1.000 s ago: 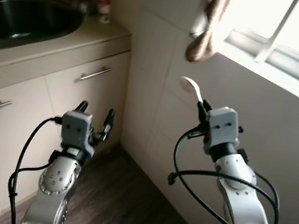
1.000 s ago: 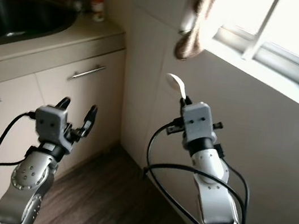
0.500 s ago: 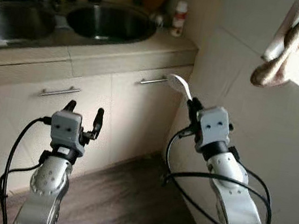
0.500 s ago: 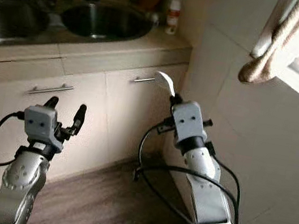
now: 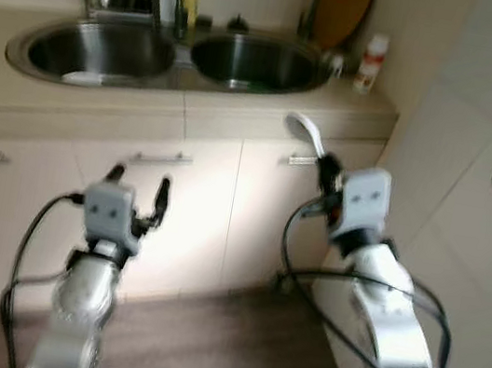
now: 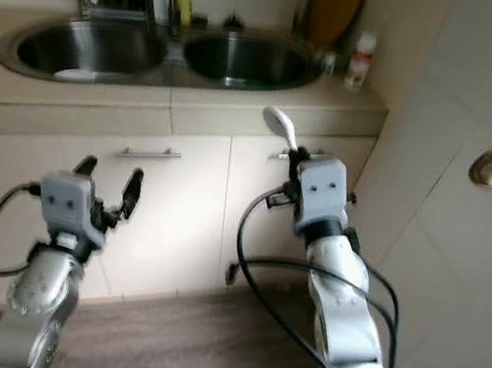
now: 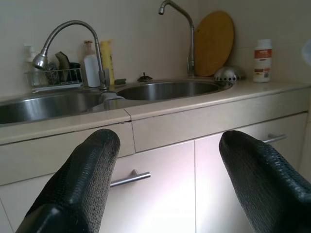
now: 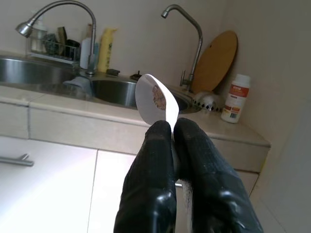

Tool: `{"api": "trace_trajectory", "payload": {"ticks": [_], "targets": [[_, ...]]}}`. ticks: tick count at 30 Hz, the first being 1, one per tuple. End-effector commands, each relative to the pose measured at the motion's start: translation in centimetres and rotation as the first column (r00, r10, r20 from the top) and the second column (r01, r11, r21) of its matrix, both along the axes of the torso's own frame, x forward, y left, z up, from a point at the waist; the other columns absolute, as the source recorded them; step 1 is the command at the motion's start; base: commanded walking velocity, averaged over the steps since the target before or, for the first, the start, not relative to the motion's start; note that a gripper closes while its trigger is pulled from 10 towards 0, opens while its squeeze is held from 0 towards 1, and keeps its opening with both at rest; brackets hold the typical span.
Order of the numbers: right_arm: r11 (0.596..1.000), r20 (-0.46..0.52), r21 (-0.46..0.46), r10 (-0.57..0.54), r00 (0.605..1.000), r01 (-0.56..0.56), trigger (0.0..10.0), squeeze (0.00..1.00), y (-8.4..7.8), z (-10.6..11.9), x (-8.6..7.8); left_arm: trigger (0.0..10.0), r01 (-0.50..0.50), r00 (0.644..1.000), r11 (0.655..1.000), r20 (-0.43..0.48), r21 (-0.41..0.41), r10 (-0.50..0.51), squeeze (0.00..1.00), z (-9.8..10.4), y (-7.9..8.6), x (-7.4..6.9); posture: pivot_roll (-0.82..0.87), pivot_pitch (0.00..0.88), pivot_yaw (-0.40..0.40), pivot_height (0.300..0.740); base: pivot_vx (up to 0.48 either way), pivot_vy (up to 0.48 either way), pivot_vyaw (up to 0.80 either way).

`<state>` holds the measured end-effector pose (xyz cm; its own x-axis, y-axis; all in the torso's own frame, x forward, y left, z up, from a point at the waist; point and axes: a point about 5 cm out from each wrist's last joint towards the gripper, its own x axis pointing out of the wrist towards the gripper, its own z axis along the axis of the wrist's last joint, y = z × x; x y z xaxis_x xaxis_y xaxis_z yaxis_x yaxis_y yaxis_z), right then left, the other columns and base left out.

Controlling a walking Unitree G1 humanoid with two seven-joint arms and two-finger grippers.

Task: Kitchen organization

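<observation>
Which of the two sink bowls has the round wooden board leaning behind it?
The right bowl, the one nearer the white bottle. The wooden board stands against the wall behind it; the left bowl has the dish rack behind.

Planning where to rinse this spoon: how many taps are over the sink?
2. A curved chrome tap stands by the left steel basin; a taller thin gooseneck tap stands behind the right basin, near the round wooden board.

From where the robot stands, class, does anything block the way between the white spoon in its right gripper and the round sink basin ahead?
Nothing visible does. The right gripper holds the white spoon pointing forward in open air, short of the cabinet fronts. The round basin lies beyond the counter edge, with only bare countertop between.
</observation>
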<state>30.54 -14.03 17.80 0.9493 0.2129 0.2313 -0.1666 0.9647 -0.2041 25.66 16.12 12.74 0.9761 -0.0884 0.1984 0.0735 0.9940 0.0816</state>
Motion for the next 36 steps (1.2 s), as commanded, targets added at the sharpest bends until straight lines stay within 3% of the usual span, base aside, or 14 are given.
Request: {"api": "trace_trajectory", "payload": {"ticks": [1, 8, 12, 17, 20, 23, 36], "targets": [[1.000, -0.007, 0.020, 0.020, 1.000, -0.020, 10.0, 0.00, 0.7, 0.1, 0.2, 10.0, -0.023, 0.999, 1.000, 0.022, 0.010, 0.023, 0.00, 0.5, 0.7, 0.1, 0.10, 0.000, -0.046, 0.740, 0.289, 0.000, 0.00], [1.000, -0.003, -0.005, 0.021, 1.000, -0.021, 10.0, 0.00, 0.9, 0.3, 0.3, 10.0, -0.020, 1.000, 1.000, 0.025, 0.014, 0.019, 0.00, 0.6, 0.7, 0.1, 0.10, 0.000, -0.043, 0.740, 0.290, 0.000, 0.00], [0.998, 0.001, -0.045, 0.047, 0.999, -0.047, 10.0, 0.00, 1.2, 0.3, 0.2, 10.0, -0.015, 1.000, 1.000, 0.028, 0.017, 0.014, 0.00, 0.7, 0.6, 0.2, 0.10, 0.000, -0.044, 0.740, 0.292, 0.000, 0.80], [0.999, -0.002, -0.008, 0.047, 0.999, -0.048, 10.0, 0.00, 1.2, 0.4, 0.2, 10.0, -0.013, 0.999, 1.000, 0.030, 0.017, 0.012, 0.00, 0.7, 0.5, 0.2, 0.10, 0.000, -0.045, 0.740, 0.289, 0.000, 0.80], [0.998, -0.003, -0.035, 0.054, 0.999, -0.054, 10.0, 0.00, 1.3, 0.3, 0.3, 10.0, -0.013, 0.999, 1.000, 0.031, 0.017, 0.012, 0.00, 0.7, 0.5, 0.2, 0.10, 0.000, -0.046, 0.740, 0.291, 0.000, 0.27], [0.999, -0.003, -0.016, 0.051, 0.999, -0.051, 10.0, 0.00, 1.3, 0.4, 0.3, 10.0, -0.013, 0.999, 1.000, 0.033, 0.017, 0.013, 0.00, 0.8, 0.5, 0.2, 0.10, 0.000, -0.047, 0.740, 0.289, 0.000, 0.80], [0.996, 0.084, 0.088, -0.037, 0.996, 0.029, 10.0, 0.00, 0.0, 2.2, 0.6, 10.0, -0.021, 0.994, 1.000, 0.111, 0.020, 0.019, 0.00, 2.2, 0.5, 0.4, 0.10, 0.000, -0.048, 0.740, 0.271, 0.000, 0.00]]}}
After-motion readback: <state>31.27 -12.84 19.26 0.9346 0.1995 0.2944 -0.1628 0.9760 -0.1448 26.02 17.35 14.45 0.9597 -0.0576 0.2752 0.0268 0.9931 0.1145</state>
